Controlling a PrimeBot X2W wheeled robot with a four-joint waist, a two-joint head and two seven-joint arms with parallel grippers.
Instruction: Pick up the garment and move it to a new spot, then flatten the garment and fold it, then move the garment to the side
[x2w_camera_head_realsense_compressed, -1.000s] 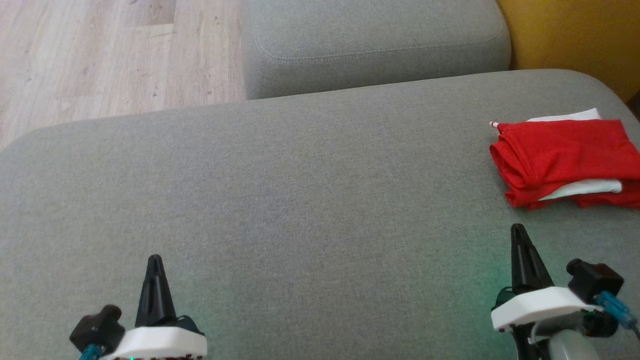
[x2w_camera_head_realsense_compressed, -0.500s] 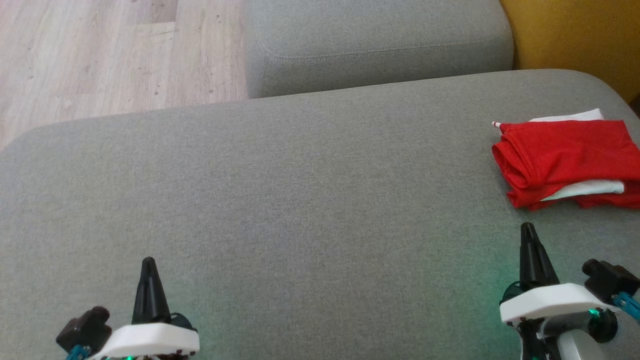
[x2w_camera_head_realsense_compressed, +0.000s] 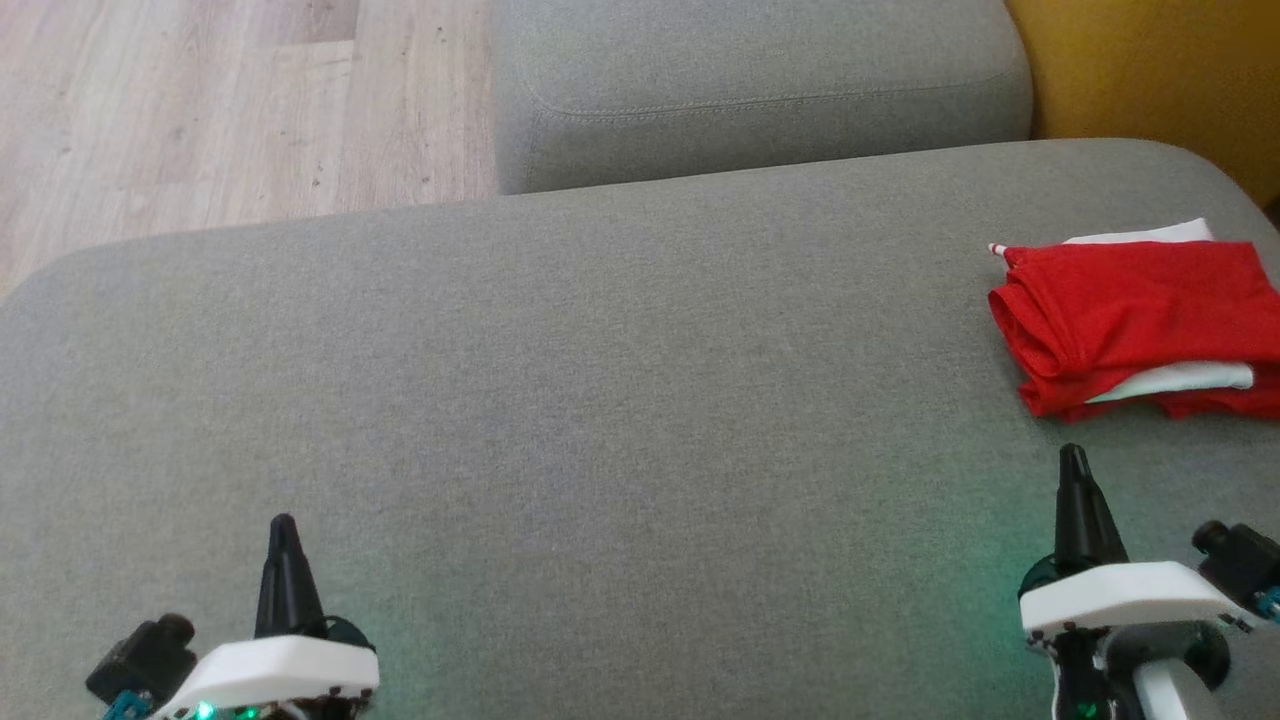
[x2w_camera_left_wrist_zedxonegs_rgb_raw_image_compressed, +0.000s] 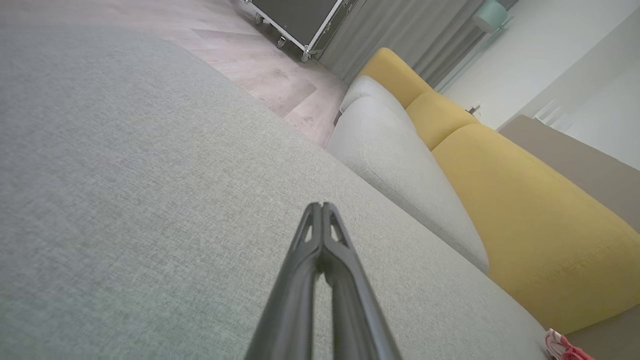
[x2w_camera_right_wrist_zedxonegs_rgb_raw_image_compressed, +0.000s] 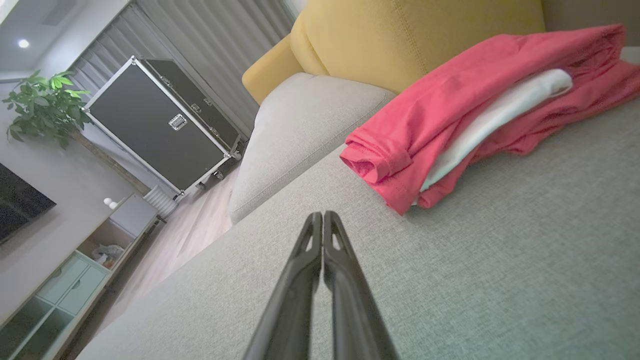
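Head view: the folded red-and-white garment (x2w_camera_head_realsense_compressed: 1130, 320) lies on the grey seat (x2w_camera_head_realsense_compressed: 600, 400) at its right side, close to the yellow backrest (x2w_camera_head_realsense_compressed: 1150, 70). The right gripper (x2w_camera_head_realsense_compressed: 1073, 455) points up toward it from near its front edge, fingers pressed together and empty. The left gripper (x2w_camera_head_realsense_compressed: 283, 522) is well apart at lower left, fingers likewise together, holding nothing. Wood floor (x2w_camera_head_realsense_compressed: 200, 100) lies beyond the seat.
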